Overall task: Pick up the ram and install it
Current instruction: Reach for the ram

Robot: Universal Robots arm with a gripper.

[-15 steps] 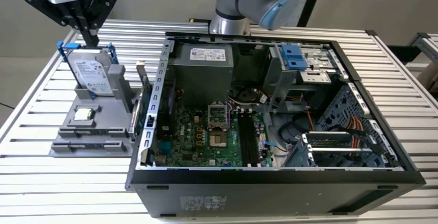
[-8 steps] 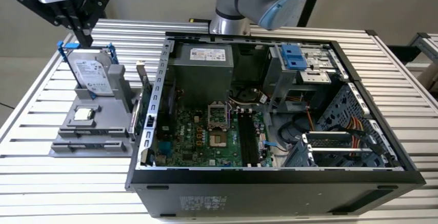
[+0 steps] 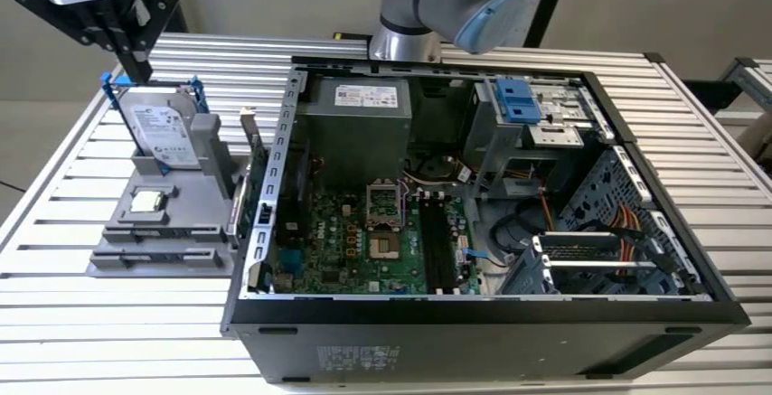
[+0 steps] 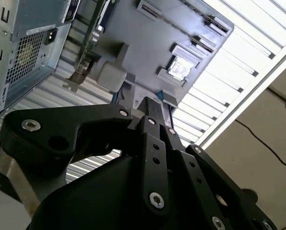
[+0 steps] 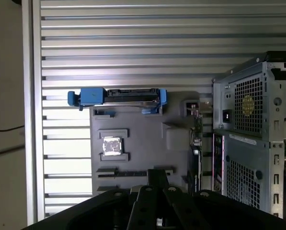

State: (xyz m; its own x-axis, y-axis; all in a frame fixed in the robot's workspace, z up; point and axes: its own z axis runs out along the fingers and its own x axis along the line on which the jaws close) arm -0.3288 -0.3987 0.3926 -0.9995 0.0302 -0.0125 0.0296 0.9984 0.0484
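The ram (image 3: 241, 183) is a thin dark stick standing on edge in a long slot at the grey holder's front. It is seen edge-on in both wrist views (image 4: 91, 36) (image 5: 198, 148). My gripper (image 3: 139, 74) hangs at the exterior view's far left, above the far end of the upright hard drive (image 3: 163, 128), well off the ram. Its black fingers meet with nothing between them in both wrist views (image 4: 151, 103) (image 5: 157, 175). The black memory slots (image 3: 435, 241) lie on the motherboard inside the open case.
The grey holder (image 3: 133, 259) also carries the hard drive in its blue bracket (image 5: 119, 97) and a small square processor chip (image 3: 147, 201) (image 5: 111, 146). The open computer case (image 3: 483, 309) fills the slatted table's middle. The arm's base (image 3: 410, 15) stands behind the case.
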